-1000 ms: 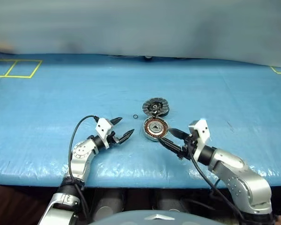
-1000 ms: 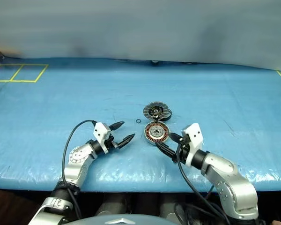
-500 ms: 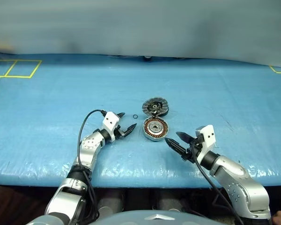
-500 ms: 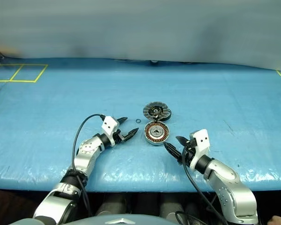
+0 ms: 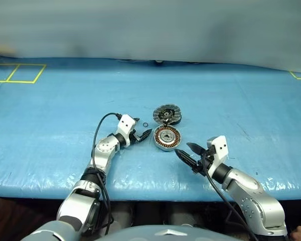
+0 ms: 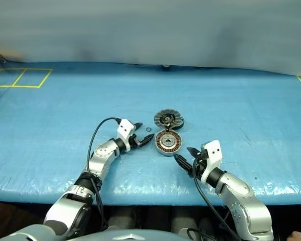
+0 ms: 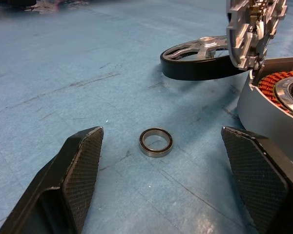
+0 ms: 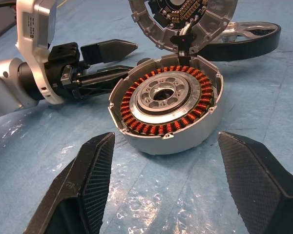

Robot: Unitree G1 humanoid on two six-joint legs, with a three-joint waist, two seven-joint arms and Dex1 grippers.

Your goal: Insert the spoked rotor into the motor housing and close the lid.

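The left arm reaches forward over the blue table cover (image 5: pixel 50 110), and the left gripper (image 5: pixel 142 134) is low over the cover, just beside the left side of the motor housing (image 5: pixel 167 137), pointing toward it. Its two black fingers (image 7: pixel 80 165) are spread wide and hold nothing. The right gripper (image 5: pixel 186 152) is on the near right side of the housing, a little apart from it, pointing at it. Its fingers (image 8: pixel 90 170) are also spread wide and empty.

Motor housing (image 8: pixel 166 105) ahead of open right claw (image 8: pixel 168 195) fingers; lid (image 8: pixel 183 19) raised.
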